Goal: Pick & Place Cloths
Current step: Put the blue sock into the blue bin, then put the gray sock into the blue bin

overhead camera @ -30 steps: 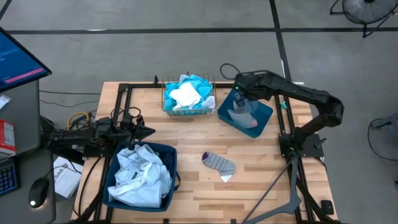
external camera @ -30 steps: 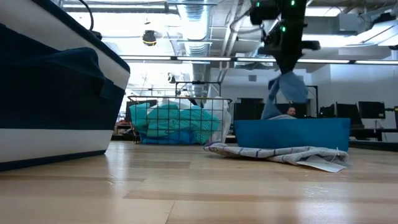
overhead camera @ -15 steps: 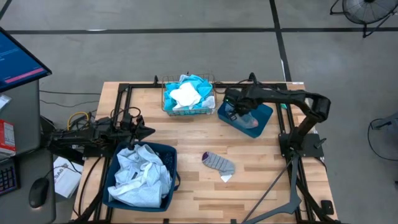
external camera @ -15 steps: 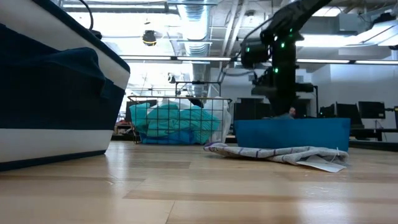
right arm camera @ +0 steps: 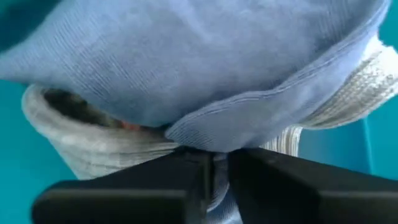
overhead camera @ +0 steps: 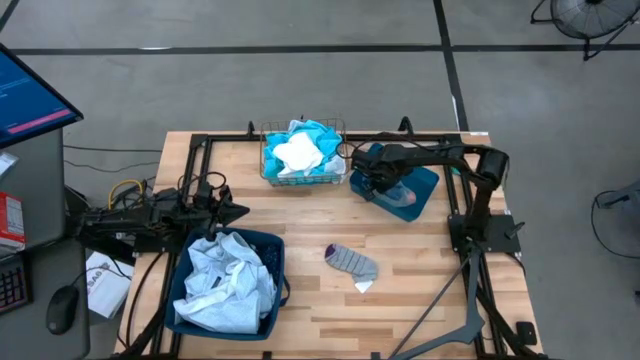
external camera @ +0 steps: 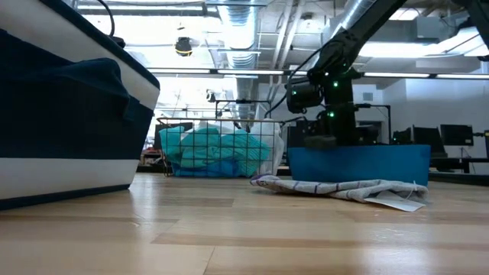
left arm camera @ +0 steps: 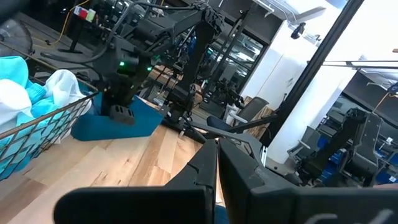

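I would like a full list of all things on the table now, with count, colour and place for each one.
Wire basket: one, far middle, holding turquoise and white cloths.
Small bin: one, teal, far right, holding a pale blue cloth over a grey sock.
Large bin: one, dark blue, near left, full of pale cloths.
Sock: one, grey with a dark tip, loose on the wood near the middle.
Left gripper: jaws shut, beside the large bin.
Right gripper: low in the small bin, jaws on the pale blue cloth.
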Robot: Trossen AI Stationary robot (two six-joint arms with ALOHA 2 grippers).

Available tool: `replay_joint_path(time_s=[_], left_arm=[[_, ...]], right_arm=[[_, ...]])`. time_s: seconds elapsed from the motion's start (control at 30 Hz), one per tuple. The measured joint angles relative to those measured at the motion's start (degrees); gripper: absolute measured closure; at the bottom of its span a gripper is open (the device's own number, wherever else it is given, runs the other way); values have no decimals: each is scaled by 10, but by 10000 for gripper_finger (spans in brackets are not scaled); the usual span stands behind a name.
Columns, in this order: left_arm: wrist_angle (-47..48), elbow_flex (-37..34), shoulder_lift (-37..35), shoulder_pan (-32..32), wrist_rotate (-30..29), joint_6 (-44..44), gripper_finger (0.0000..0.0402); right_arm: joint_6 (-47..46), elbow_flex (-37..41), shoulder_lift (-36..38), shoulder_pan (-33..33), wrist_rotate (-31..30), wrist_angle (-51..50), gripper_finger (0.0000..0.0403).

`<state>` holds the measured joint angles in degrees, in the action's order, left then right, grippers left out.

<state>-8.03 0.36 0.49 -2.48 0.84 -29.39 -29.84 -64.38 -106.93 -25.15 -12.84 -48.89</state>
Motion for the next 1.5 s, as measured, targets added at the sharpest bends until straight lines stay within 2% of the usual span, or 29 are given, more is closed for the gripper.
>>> replay_joint_path(time_s=[0.23,0.4,0.5,0.6,0.77,0.9,1.03,1.23,1.5], left_arm=[[-1,0,0,0,0,0,400],[-2,0,0,0,0,0,401],[-2,0,0,0,0,0,401],[-2,0,0,0,0,0,401],[-2,0,0,0,0,0,401],[-2,0,0,0,0,0,401],[-2,0,0,0,0,0,401],[-2,0,0,0,0,0,401],[-2,0,0,0,0,0,401]], right_arm=[[13,3,60,-1,10,8,278],[28,3,148,-1,10,-4,202],[16,3,209,7,15,-13,172],[10,2,266,48,41,-1,162],[6,2,305,182,47,42,168],[-24,2,284,289,24,61,172],[-75,2,224,354,15,58,163],[-95,2,125,386,44,81,118],[-91,2,34,404,75,142,62]])
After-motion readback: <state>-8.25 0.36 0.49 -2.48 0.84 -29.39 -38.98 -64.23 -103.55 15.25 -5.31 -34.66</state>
